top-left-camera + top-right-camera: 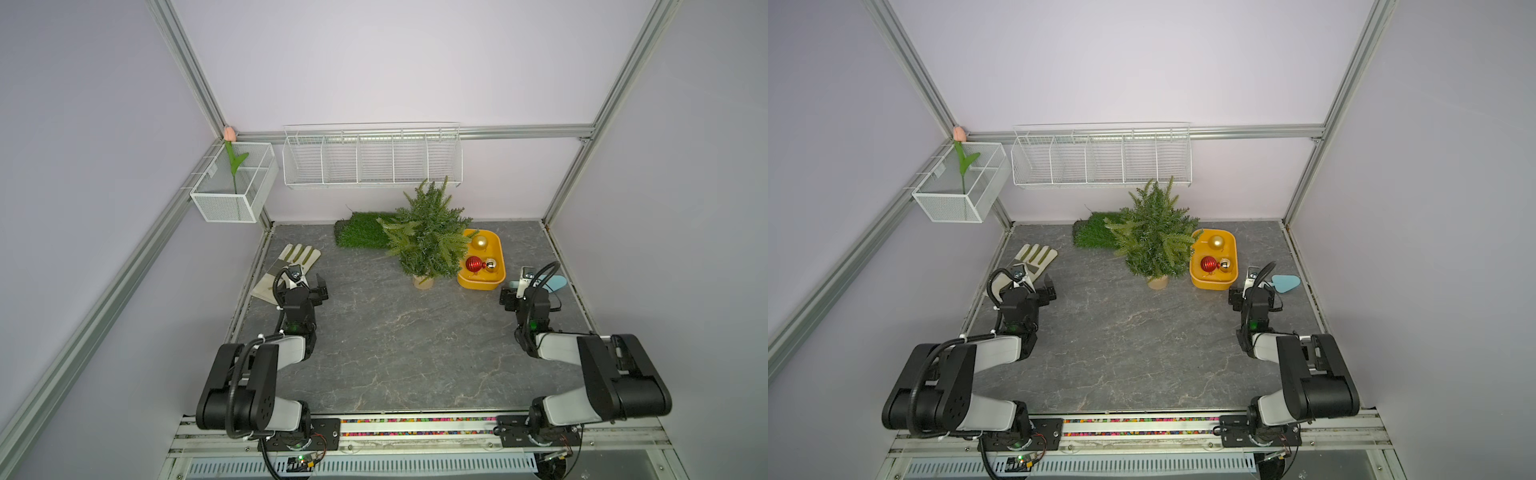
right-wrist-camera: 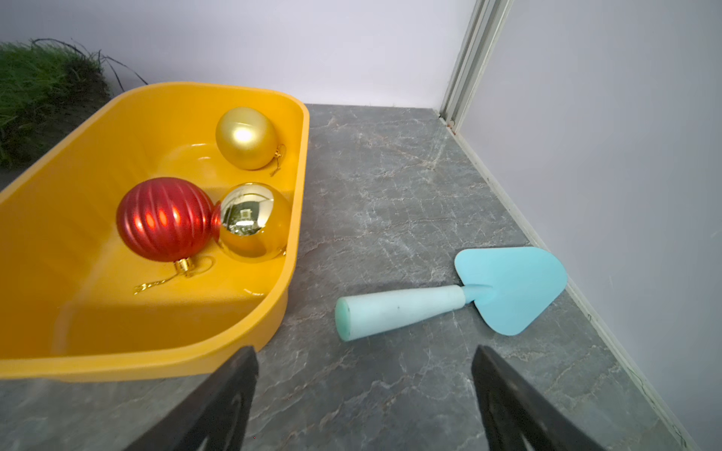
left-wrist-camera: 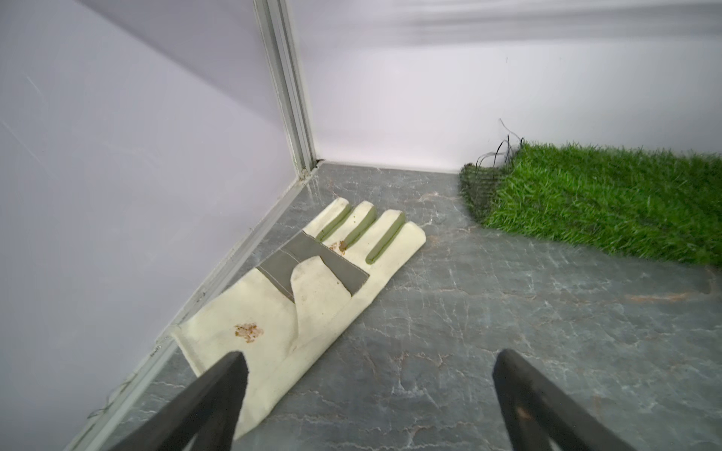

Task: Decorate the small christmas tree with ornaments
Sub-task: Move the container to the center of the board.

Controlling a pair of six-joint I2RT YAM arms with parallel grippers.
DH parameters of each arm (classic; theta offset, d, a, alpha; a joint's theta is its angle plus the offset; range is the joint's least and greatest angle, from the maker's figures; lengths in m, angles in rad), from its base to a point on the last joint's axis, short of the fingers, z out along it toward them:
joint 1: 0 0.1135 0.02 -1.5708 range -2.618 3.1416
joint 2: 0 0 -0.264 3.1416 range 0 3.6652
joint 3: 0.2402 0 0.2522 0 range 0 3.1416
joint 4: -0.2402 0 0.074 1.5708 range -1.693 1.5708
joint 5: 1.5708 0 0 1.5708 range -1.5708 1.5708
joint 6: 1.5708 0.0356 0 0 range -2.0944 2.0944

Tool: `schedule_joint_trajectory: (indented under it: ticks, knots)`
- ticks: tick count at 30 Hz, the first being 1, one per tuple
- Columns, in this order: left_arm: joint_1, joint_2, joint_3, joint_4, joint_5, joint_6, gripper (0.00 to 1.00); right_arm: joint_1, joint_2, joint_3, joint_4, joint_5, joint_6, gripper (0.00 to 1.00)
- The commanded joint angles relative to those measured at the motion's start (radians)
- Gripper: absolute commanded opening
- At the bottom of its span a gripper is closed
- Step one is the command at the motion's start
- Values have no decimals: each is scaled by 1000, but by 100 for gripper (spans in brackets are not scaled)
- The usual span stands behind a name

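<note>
Ornaments [image 2: 245,137], three shiny baubles, two gold and one red, lie in the yellow plastic tub [image 2: 117,351], just beside the small green christmas tree [image 1: 428,245]. Right hand [image 2: 361,353], jaws apart and empty, hangs at the tub's near corner; left hand [image 3: 369,355], also apart and empty, is beyond the tree from the tub, so the right one looks nearer; the red bauble [image 2: 165,218] turns its cap toward it
</note>
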Motion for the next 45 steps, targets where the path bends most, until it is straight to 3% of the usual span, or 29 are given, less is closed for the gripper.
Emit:
schedule_joint_trajectory:
  ticks: [1,5,10,14,18,22,36,45]
  knots:
    - [-11,-116,49,-180,-32,-34,99,3,-122,124,-269,0,24,89]
    - [-13,-210,159,-477,-63,-204,99,-4,-153,339,-610,-138,94,90]
    - [-28,-275,273,-758,52,-372,99,-5,-9,660,-991,-320,212,100]
    - [-50,-292,342,-907,156,-407,99,5,148,852,-1178,-457,254,92]
    - [-70,-294,386,-1023,210,-401,99,24,286,994,-1284,-455,291,86]
    - [-77,-314,391,-1075,237,-394,99,38,407,1112,-1375,-372,272,82]
    - [-78,-294,408,-1124,242,-362,99,76,713,1404,-1529,-342,207,70]
    - [-78,-263,399,-1124,245,-364,99,93,580,1164,-1496,-383,230,67]
